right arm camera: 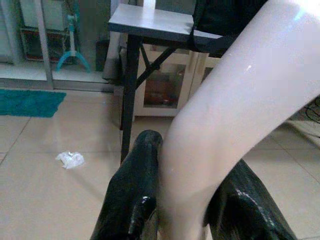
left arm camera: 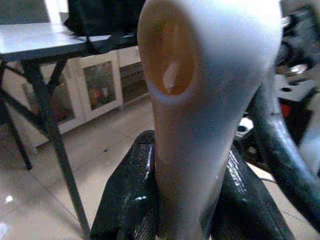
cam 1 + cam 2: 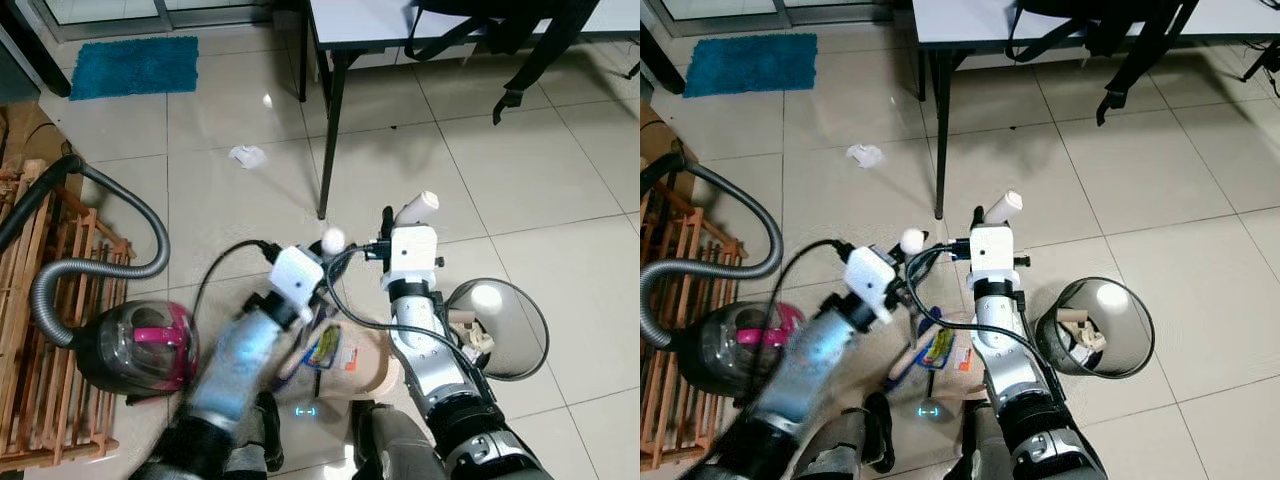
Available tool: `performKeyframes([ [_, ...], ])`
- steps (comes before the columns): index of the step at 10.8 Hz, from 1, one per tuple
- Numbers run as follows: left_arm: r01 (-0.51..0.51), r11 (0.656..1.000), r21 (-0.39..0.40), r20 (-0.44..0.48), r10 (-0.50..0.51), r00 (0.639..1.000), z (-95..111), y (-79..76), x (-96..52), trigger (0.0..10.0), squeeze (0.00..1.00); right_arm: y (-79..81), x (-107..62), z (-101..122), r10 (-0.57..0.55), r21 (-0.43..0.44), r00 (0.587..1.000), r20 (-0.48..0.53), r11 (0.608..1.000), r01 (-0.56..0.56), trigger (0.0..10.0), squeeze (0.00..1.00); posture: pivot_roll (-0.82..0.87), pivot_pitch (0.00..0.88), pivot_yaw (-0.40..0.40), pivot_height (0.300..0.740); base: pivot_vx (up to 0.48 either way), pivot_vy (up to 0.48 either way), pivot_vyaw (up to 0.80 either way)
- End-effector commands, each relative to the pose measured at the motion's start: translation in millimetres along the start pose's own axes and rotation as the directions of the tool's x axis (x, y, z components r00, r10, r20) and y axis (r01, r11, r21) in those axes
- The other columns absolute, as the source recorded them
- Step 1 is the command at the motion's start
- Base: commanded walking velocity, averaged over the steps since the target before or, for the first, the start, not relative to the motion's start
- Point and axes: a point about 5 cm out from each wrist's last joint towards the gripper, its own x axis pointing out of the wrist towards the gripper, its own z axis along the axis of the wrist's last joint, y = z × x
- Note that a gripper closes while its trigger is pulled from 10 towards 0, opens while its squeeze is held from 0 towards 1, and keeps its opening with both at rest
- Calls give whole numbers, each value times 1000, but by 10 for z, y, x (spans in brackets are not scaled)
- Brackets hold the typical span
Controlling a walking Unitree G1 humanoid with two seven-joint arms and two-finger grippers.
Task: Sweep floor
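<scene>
Left wrist view has my left gripper (image 2: 182,200) clamped on a white handle (image 2: 200,100) with a hollow, orange-tinted end, its two black fingers (image 2: 127,200) pressed to either side. In the right wrist view my right gripper (image 1: 187,200) is closed the same way on another white handle (image 1: 230,110). From the head camera I see both handles sticking up in front of me, the left one's rounded tip (image 3: 333,239) just beside the right one (image 3: 416,207); what hangs below them is blurred, perhaps a dustpan (image 3: 365,360) with a colourful wrapper (image 3: 328,347) by it. A crumpled scrap of paper (image 3: 247,155) lies on the tiled floor (image 3: 520,170) ahead, near the dark table leg (image 3: 331,130). A wire waste bin (image 3: 500,330) holding rubbish stands just right of my right arm, and a pink canister vacuum (image 3: 140,350) sits to my left beside a wooden rack (image 3: 40,300).
</scene>
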Motion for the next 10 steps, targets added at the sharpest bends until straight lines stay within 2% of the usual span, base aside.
performKeyframes([
  [1, 88, 995, -55, -53, -91, 994, -83, -153, -76, 10000, 0, 3, -33, -69, 7, 17, 999, -38, 1000, -7, 10000, 0, -34, 317, -21, 740, 0, 0, 0],
  [2, 47, 995, -90, -9, -48, 999, 33, -53, -66, 10000, 0, -34, -17, -73, 3, 19, 999, -35, 1000, -2, 10000, 0, -27, 302, -20, 740, 0, 0, 0],
  [4, -96, 983, -159, 60, 106, 993, 199, 102, 39, 10000, 0, -115, 7, -87, -35, 65, 998, -55, 997, 39, 10000, 0, -23, 279, -19, 740, 0, 0, 0],
  [7, -182, 946, -268, 99, 215, 972, 329, 144, 146, 10000, 0, -163, -36, -149, -43, 132, 994, -101, 990, 57, 10000, 0, -29, 230, -11, 740, 0, 0, 0],
  [9, -194, 945, -264, 116, 231, 966, 413, 238, 185, 10000, 0, -178, -32, -146, -28, 164, 994, -104, 985, 45, 10000, 0, -23, 202, -9, 740, 0, 0, 0],
  [10, -170, 964, -204, 114, 196, 974, 449, 314, 165, 10000, 0, -218, -19, -145, -33, 174, 994, -107, 983, 51, 10000, 0, -16, 186, -7, 740, 0, 0, 0],
])
